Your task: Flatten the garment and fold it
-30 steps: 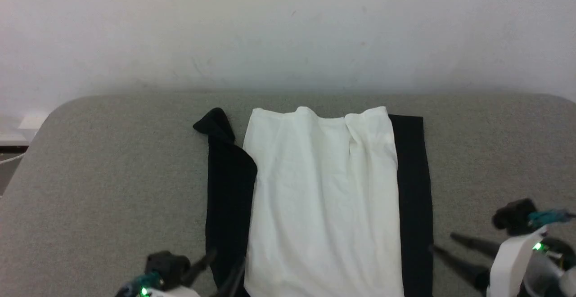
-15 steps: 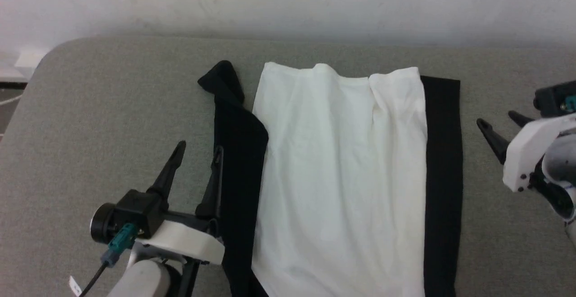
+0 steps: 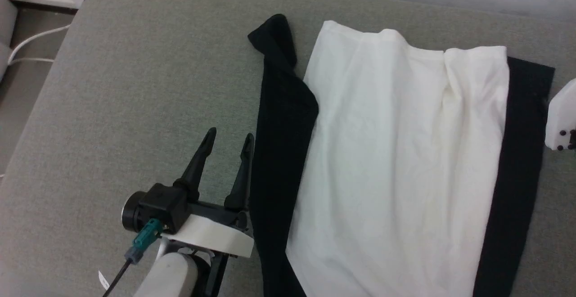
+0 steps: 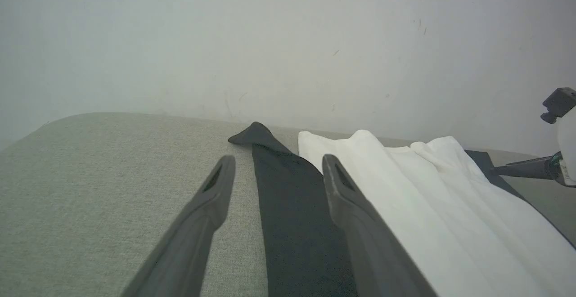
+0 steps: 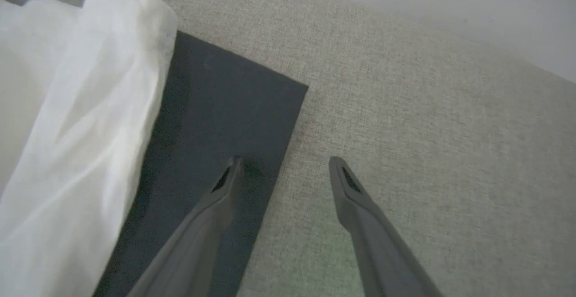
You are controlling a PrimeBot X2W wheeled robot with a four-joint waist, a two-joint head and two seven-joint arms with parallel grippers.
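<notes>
The garment (image 3: 405, 162) lies flat on the grey table, its white body in the middle and a long black sleeve folded along each side. My left gripper (image 3: 230, 134) is open just left of the left black sleeve (image 3: 281, 130), fingers pointing away from me. In the left wrist view that sleeve (image 4: 288, 207) runs between the spread fingers of the left gripper (image 4: 277, 159). My right gripper (image 5: 285, 162) is open at the far end of the right sleeve (image 5: 211, 121), one finger over its edge and the other over bare table. The head view catches its white wrist housing (image 3: 560, 117).
The grey padded table (image 3: 135, 85) has a rounded far-left corner. Beyond it a white cable (image 3: 31, 40) lies on the floor. A pale wall (image 4: 288, 40) stands behind the table. Bare table stretches left of the garment.
The head camera has tipped down and turned, shifting the whole picture. My left gripper has come up beside the left sleeve. My right gripper has moved forward to the right sleeve's far end.
</notes>
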